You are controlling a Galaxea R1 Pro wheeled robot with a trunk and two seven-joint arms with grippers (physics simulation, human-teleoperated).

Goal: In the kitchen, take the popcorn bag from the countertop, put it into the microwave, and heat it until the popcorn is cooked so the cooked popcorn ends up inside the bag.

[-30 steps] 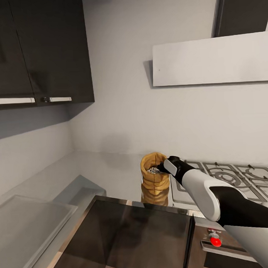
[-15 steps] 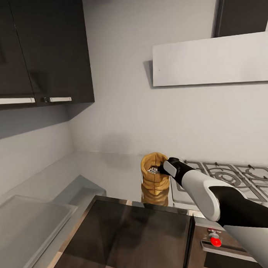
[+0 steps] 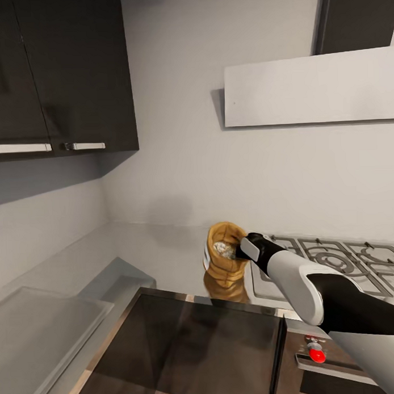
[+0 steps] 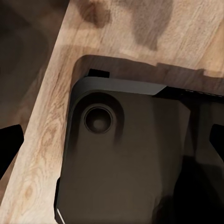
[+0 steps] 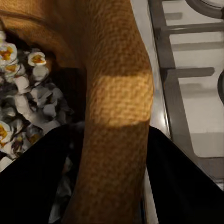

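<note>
Right end effector (image 3: 240, 251) pinches the popcorn bag (image 3: 223, 258) by its rim, one finger inside, one outside. We see the bag tilted on the bench (image 3: 159, 249), just beside the hob (image 3: 335, 260), popcorn (image 5: 25, 98) within.

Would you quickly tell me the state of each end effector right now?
Left end effector: open, holding nothing.
Right end effector: closed on the rim of the popcorn bag, one finger inside among the popcorn.

hob (image 3: 358, 259) cut off, right fingers (image 5: 37, 186) cropped
</note>
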